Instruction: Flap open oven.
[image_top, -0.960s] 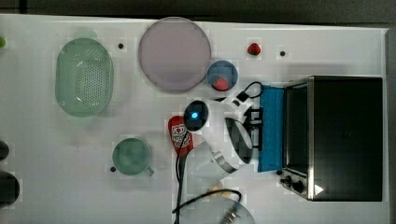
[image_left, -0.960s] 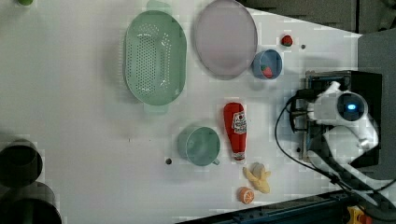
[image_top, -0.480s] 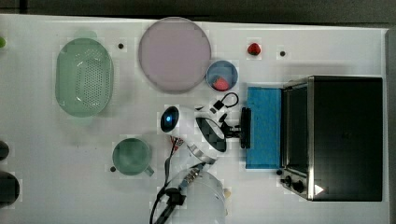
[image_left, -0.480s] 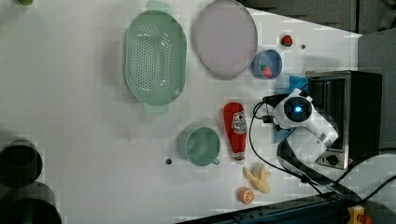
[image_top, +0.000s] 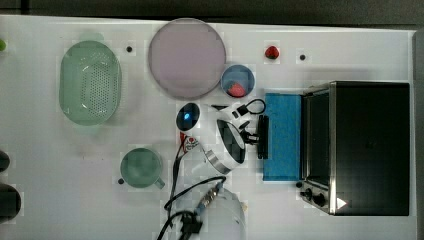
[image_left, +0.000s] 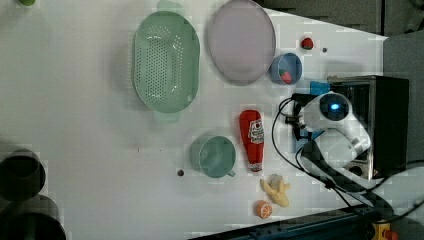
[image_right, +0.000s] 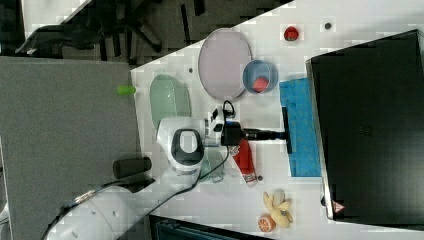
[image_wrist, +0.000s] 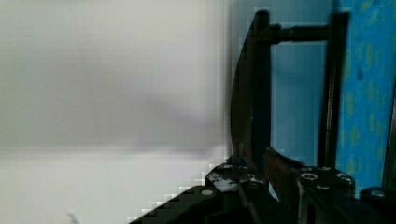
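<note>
Blue-tinted glass of the oven's door (image_top: 282, 136) lies flat on the white surface (image_top: 60, 165), folded down in front of the oven (image_top: 367, 147), which stands at the top view's right with its black top up and two dark knobs (image_top: 312, 194) at the front corner. The black bar handle (image_top: 262, 136) runs along the outer edge of the lowered door. The claw (image_top: 253, 136) is at this bar, about at its middle, with its jaws drawn close together; in the wrist view a dark finger (image_wrist: 250, 102) lies along the bar (image_wrist: 332, 88), and it seems to grip the handle, though the contact itself is hard to see. In the right view the claw (image_right: 280, 133) reaches level from the white arm (image_right: 182, 145) to the handle (image_right: 286, 131).

A blue bowl (image_top: 237, 80) with something red inside stands near the door's far corner, beside a large pale purple plate (image_top: 187, 57). A green colander (image_top: 90, 82) is at the top view's left, and a green cup (image_top: 141, 167) below it. In the left view a red ketchup bottle (image_left: 252, 140) lies between the cup (image_left: 212, 156) and the arm, with a banana (image_left: 276, 190) and an orange piece (image_left: 263, 209) near it.
</note>
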